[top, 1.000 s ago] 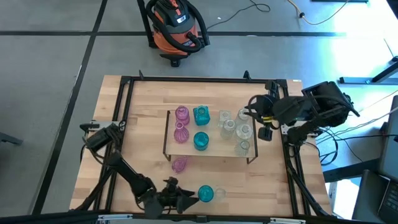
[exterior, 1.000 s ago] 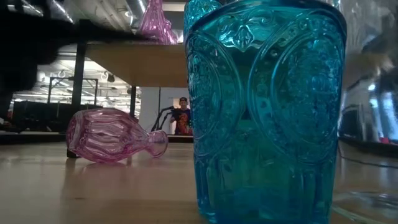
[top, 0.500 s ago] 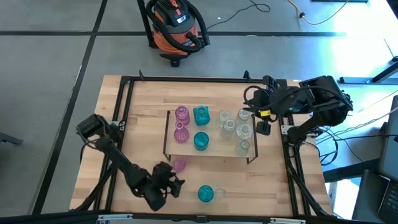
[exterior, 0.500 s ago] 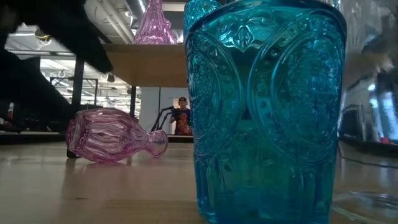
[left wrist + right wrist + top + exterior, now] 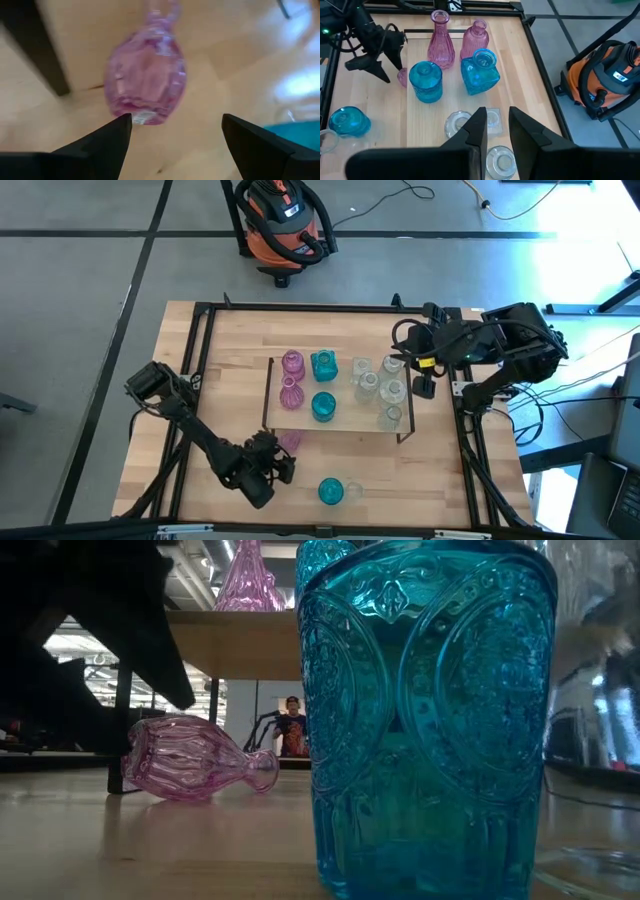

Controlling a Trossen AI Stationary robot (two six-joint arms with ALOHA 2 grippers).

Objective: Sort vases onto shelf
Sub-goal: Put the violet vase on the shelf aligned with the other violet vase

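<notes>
A pink vase [image 5: 288, 442] lies on its side on the table just in front of the shelf [image 5: 350, 422], base toward my left gripper [image 5: 284, 462]. That gripper is open, its fingertips on either side of the vase's base [image 5: 142, 112]. A teal vase [image 5: 330, 491] and a clear one [image 5: 353, 491] stand near the table's near edge. On the shelf stand two pink vases [image 5: 440, 42], two teal ones [image 5: 426, 80] and several clear ones [image 5: 390, 392]. My right gripper [image 5: 405, 362] hovers at the shelf's right end, open a narrow gap [image 5: 497, 125], holding nothing. My left gripper comes at the lying pink vase slanting down from the table's near side. One fingertip [image 5: 125, 120] is right at the edge of the vase's base [image 5: 136, 116]. I cannot tell whether it touches. The vase lies on the table.
The shelf's dark left bracket [image 5: 35, 45] stands close beside the lying vase. The big teal vase [image 5: 430, 720] fills the low view, and a person [image 5: 293, 725] shows far behind. An orange vacuum [image 5: 280, 225] is on the floor beyond the table's far edge.
My left gripper has swung away from the teal vase at the near edge, toward the left and far side, up to the lying pink vase. The pink vase has shifted a little along the table. My right gripper has drawn back slightly toward the far edge.
</notes>
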